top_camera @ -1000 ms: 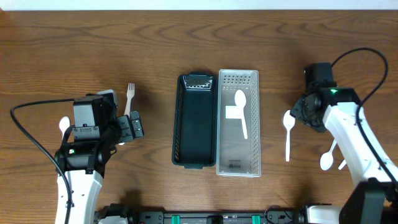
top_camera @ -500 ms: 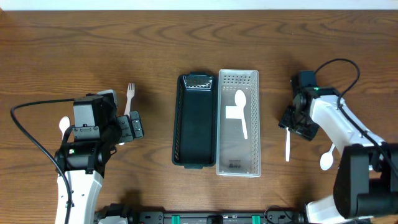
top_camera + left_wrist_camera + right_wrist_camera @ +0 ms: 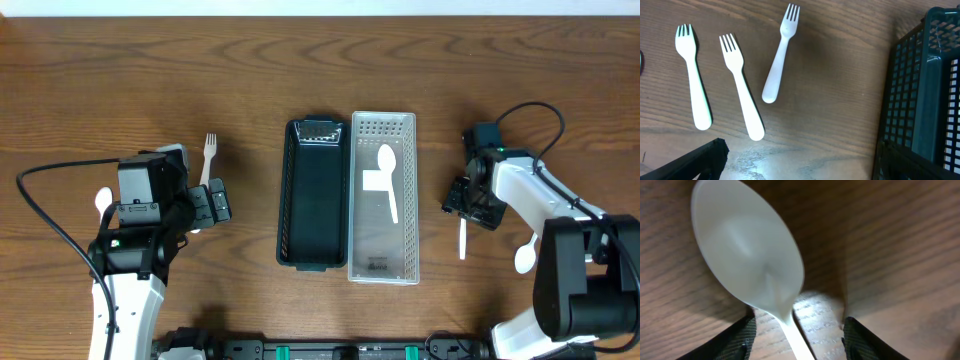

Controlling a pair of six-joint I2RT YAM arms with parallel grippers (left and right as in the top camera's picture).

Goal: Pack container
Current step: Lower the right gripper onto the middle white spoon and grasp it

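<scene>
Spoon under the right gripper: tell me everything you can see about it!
The spoon is white, smooth, plastic-looking: an oval bowl and a thin straight handle. It lies flat on the wooden table, right of the clear tray. The open right gripper straddles its neck, one finger on each side, neither seeming to touch it.

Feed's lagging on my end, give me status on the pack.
Right claw open, straddling loose spoon at its neck. Left claw open, parked by forks. Clear tray holds one packed spoon. Nothing blocking route to tray.
</scene>
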